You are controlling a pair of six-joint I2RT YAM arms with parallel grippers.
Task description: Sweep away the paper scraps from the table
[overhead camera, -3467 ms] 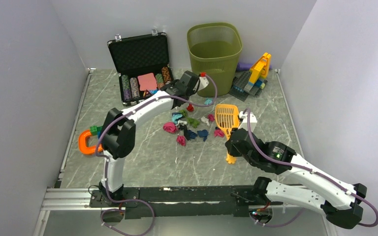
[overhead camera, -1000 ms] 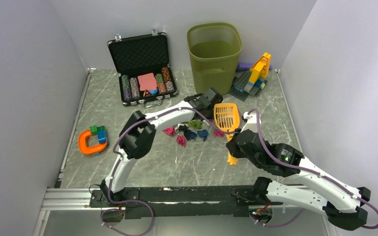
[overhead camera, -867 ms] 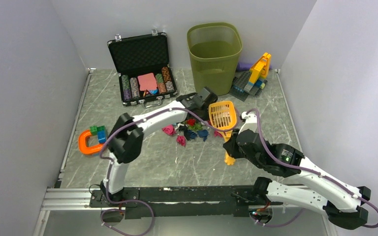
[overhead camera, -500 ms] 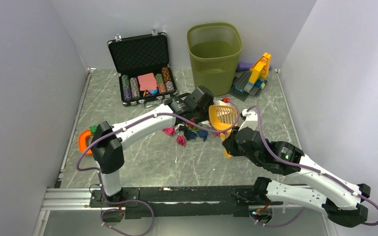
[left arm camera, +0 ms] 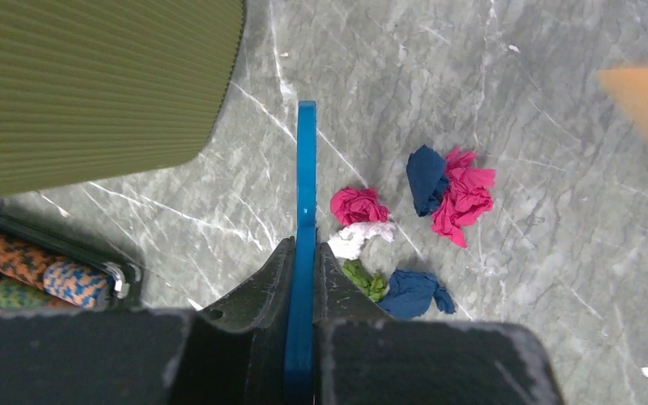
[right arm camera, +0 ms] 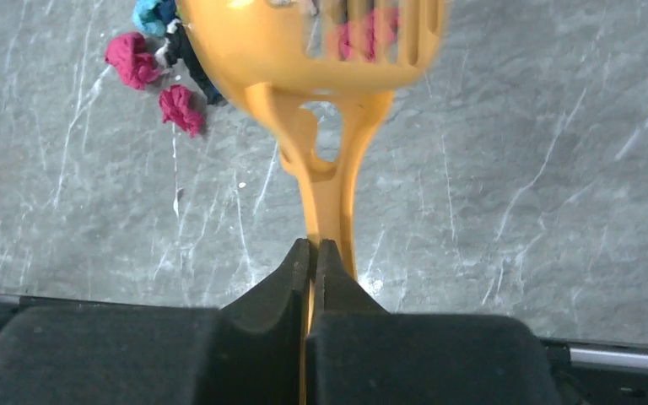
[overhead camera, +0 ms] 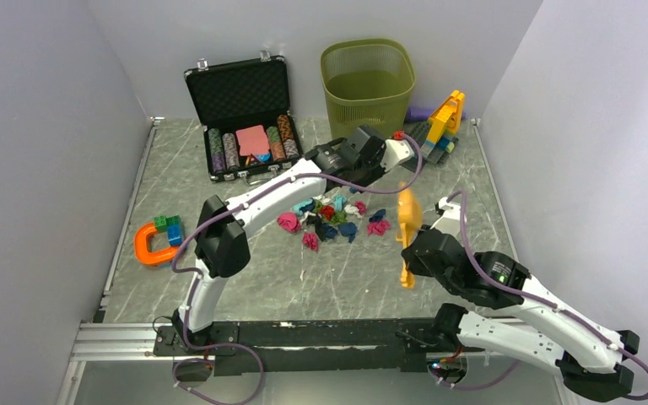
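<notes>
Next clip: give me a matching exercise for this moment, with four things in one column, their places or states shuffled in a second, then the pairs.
Things:
1. orange scoop
2. blue blade
3. olive basket
4. black case

Places or states:
A. open, poker chips inside
B. clamped by its handle in the right tool, beside the paper scraps
C. upright, to the right of the case
D. clamped edge-on in the left tool

Pairs: 1-B, 2-D, 3-C, 4-A
</notes>
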